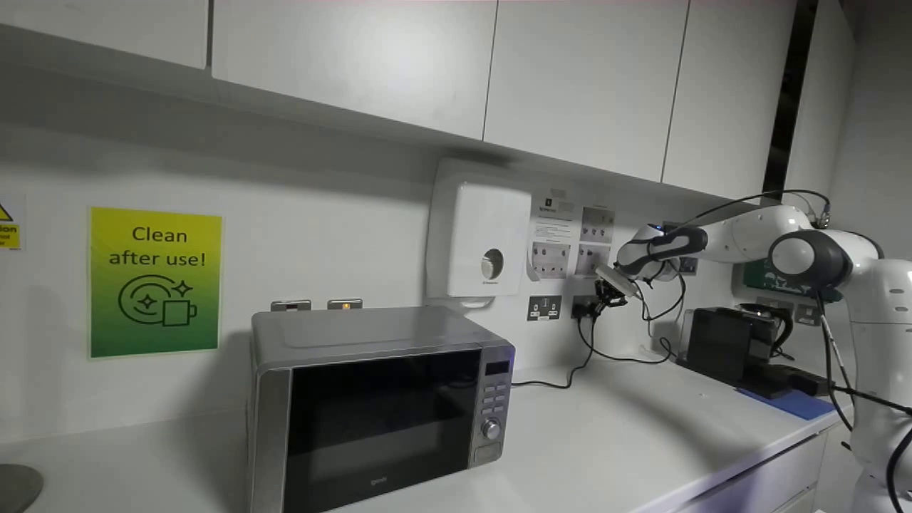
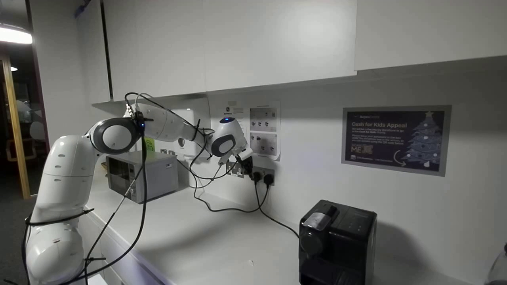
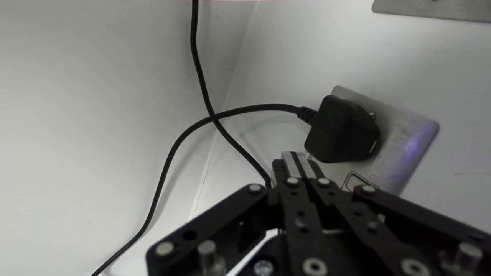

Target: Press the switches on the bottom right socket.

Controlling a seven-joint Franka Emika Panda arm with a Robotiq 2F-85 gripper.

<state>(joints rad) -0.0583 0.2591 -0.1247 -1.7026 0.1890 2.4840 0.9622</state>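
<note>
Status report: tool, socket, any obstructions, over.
Tool shut, up at the socket; contact unclear. Switch partly hidden behind it. Plug close by, possibly in the way.

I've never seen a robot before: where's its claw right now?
In the wrist view, the gripper is low and right of centre, its closed tips just below and left of the black plug in the grey socket.

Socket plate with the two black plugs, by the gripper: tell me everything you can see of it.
The socket plate is flat, grey and metal-looking, with rounded corners and a purple sheen, fixed to the white wall. In an exterior view, two black plugs sit side by side in it, cords hanging down. The wrist view shows one outlined, probable switch, partly hidden. The shut gripper covers part of the plate; whether it touches, I cannot tell.
</note>
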